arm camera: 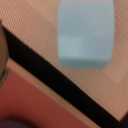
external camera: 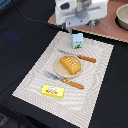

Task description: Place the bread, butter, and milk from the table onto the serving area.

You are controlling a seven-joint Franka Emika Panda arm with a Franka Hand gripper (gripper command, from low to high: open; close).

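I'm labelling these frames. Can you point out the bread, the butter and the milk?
Golden-orange ridged bread loaf [external camera: 70, 64], exterior view, middle of its scored top.
Flat yellow butter packet [external camera: 53, 90], exterior view, its label.
Light blue gabled milk carton [external camera: 77, 40], exterior view, front face.

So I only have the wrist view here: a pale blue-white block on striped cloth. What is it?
Observer: The milk, standing upright on the placemat near its far edge, right below the gripper.
Operator: Is the bread placed?
Observer: Yes, the bread lies on the plate in the middle of the placemat.
Operator: And the butter?
Observer: The butter lies flat near the placemat's front edge.
Operator: Is the gripper holding the milk?
Observer: I cannot tell; the exterior view does not show the fingers clearly.
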